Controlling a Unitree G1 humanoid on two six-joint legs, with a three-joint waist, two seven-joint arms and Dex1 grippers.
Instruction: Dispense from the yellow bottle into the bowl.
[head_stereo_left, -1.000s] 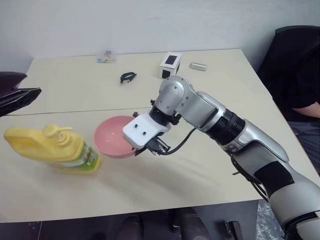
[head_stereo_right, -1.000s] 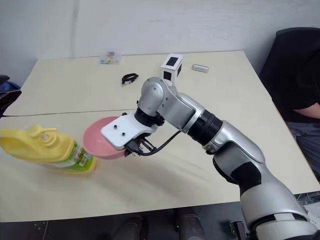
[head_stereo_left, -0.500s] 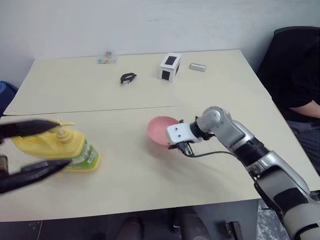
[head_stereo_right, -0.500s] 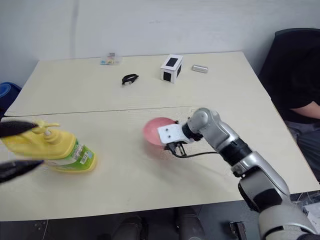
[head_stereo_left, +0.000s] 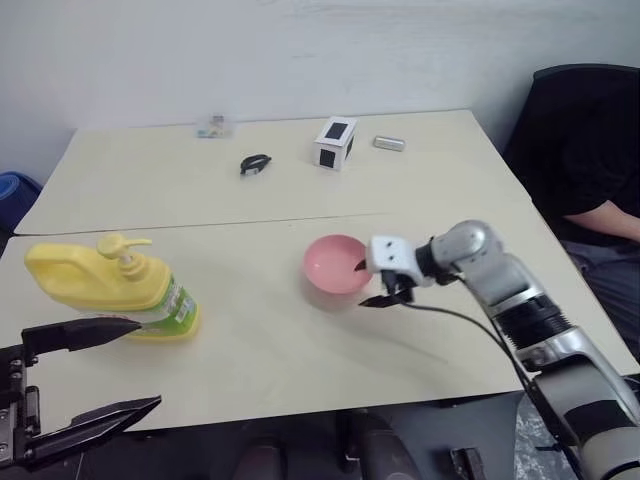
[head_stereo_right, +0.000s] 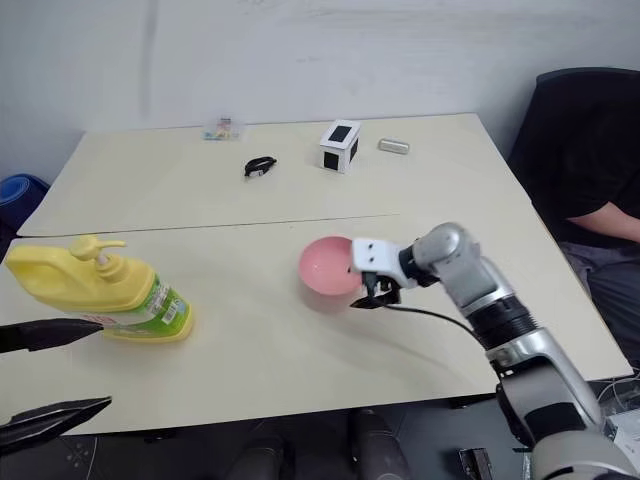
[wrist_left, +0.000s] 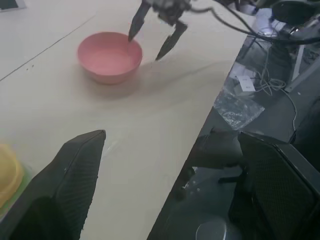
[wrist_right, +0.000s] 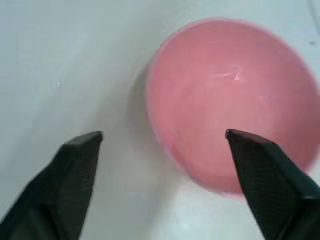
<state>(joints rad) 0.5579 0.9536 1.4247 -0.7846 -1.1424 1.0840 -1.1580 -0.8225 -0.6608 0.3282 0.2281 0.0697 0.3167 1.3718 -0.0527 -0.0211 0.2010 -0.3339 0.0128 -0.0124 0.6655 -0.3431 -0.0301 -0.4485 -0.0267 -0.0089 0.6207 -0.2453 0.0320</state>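
Note:
The yellow bottle (head_stereo_left: 105, 285) with its pump on top stands at the table's left. The pink bowl (head_stereo_left: 335, 265) rests upright near the middle, well to the right of the bottle. My right gripper (head_stereo_left: 368, 284) is open at the bowl's right rim, one finger over the inside and the other outside; the right wrist view shows the bowl (wrist_right: 230, 100) and the rim between the fingers. My left gripper (head_stereo_left: 148, 362) is open and empty, high over the front left edge, just in front of the bottle. In the left wrist view the bowl (wrist_left: 110, 57) and the right gripper (wrist_left: 150, 37) lie ahead.
At the table's far side are a white box (head_stereo_left: 335, 143), a black clip (head_stereo_left: 256, 163), a small grey item (head_stereo_left: 390, 143) and a small packet (head_stereo_left: 212, 125). A person in a black chair (head_stereo_left: 585, 140) sits off the right edge. A blue object (head_stereo_left: 15, 185) is at far left.
My right gripper carried the bowl from beside the bottle rightward, set it upright and opened off it. My left gripper sank toward the table's front edge.

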